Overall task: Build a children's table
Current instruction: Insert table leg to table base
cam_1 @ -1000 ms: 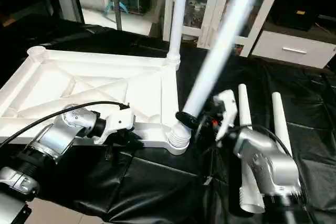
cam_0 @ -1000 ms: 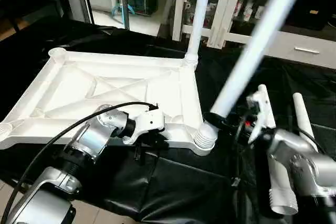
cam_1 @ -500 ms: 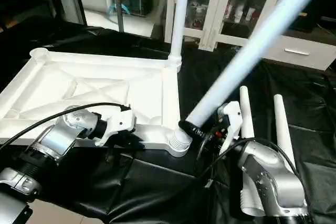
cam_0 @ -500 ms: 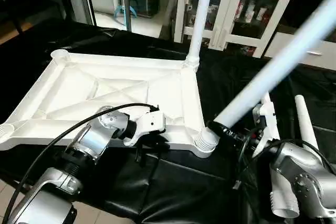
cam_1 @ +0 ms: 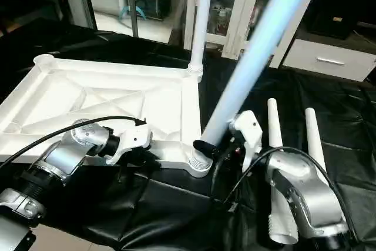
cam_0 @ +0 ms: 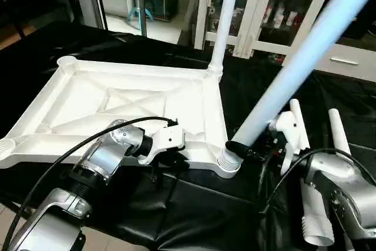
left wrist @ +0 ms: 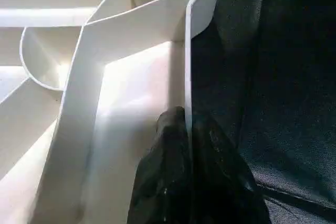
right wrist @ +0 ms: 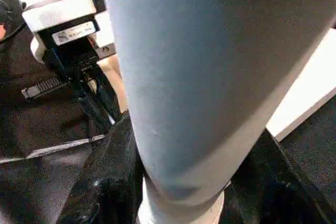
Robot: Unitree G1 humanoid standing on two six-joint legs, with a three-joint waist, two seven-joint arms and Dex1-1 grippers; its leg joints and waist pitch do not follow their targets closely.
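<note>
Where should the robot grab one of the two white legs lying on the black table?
Probably mid-tube, from above. Each spare leg lies flat on the black cover, so its round sides are free for fingers to straddle, and the middle should balance between its thin tip and wide ribbed end.

The left arm reached forward, its left claw [left wrist: 186, 145] pinched shut over a thin white rim. The right arm angled inward, its right claw [cam_0: 238, 148] clamped around a slanting white tube.
</note>
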